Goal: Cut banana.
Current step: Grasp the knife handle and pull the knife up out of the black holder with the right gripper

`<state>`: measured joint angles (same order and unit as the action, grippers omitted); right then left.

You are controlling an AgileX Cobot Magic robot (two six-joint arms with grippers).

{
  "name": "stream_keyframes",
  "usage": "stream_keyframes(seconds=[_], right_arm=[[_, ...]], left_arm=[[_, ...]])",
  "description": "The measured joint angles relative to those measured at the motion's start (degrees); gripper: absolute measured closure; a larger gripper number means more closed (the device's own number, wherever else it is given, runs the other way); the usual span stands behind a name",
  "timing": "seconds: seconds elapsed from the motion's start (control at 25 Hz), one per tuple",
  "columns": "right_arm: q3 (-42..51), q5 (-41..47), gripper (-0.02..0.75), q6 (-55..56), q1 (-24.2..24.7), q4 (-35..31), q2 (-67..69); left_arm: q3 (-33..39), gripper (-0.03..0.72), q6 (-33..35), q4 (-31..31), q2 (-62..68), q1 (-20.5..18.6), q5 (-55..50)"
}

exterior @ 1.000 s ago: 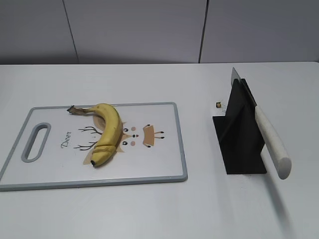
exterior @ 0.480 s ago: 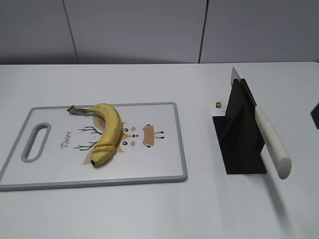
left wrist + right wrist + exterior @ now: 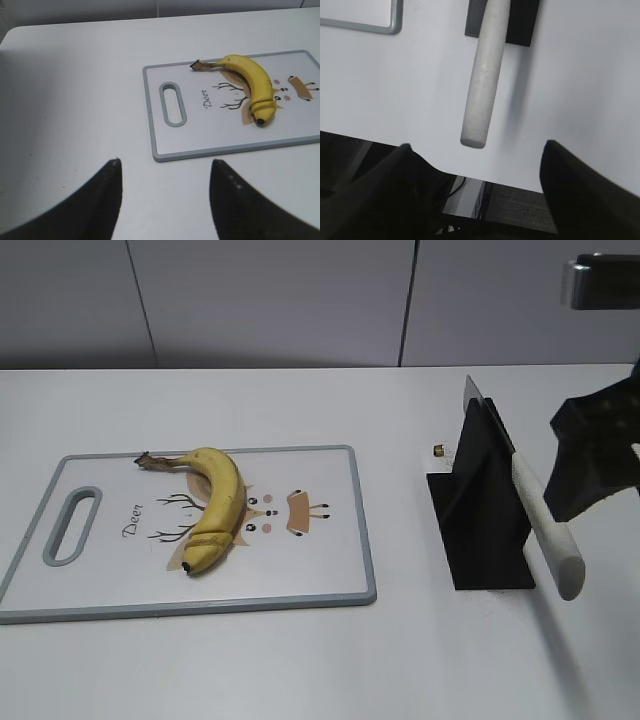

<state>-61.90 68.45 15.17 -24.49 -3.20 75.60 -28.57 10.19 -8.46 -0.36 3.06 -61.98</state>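
The yellow banana (image 3: 215, 505) lies on the white, grey-rimmed cutting board (image 3: 320, 570), stem to the far left and black tip toward the front. It also shows in the left wrist view (image 3: 255, 82). A knife with a white handle (image 3: 545, 520) rests slanted in a black stand (image 3: 485, 530). My right gripper (image 3: 585, 470) is open and hovers just right of and above the handle. In the right wrist view the handle (image 3: 482, 75) ends between the open fingers (image 3: 476, 155). My left gripper (image 3: 165, 162) is open and empty over bare table, left of the board (image 3: 200, 140).
A small brass-coloured object (image 3: 438, 450) lies on the table behind the stand. The table's front edge (image 3: 470, 172) runs just below the handle's end, with dark floor beyond. A grey wall stands behind the table.
My right gripper has come into the exterior view from the right edge and now hangs beside the knife handle. The banana, board and knife have not moved.
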Motion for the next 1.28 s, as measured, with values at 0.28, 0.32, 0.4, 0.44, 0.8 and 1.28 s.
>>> stream_keyframes(seconds=[0.28,0.32,0.4,0.44,0.8,1.28], right_arm=[[0.00,-4.47,0.153,0.05,0.00,0.46,6.23],[0.00,-4.51,0.153,0.05,0.00,0.89,7.11],[0.00,-4.78,0.153,0.05,0.00,1.56,8.58],[0.00,-4.91,0.153,0.05,0.00,1.76,9.32],[0.00,-5.77,0.176,0.05,0.00,1.99,15.02],[-0.04,-6.20,0.305,1.20,0.00,1.94,18.54]], left_arm=[[0.00,0.145,0.00,0.00,0.00,0.00,0.00],[0.00,0.145,0.00,0.00,0.00,0.00,0.00],[0.00,0.145,0.00,0.00,0.00,0.00,0.00],[0.00,0.145,0.00,0.00,0.00,0.00,0.00],[0.00,0.145,0.00,0.00,0.00,0.00,0.00],[0.00,0.145,0.00,0.00,0.00,0.00,0.02]])
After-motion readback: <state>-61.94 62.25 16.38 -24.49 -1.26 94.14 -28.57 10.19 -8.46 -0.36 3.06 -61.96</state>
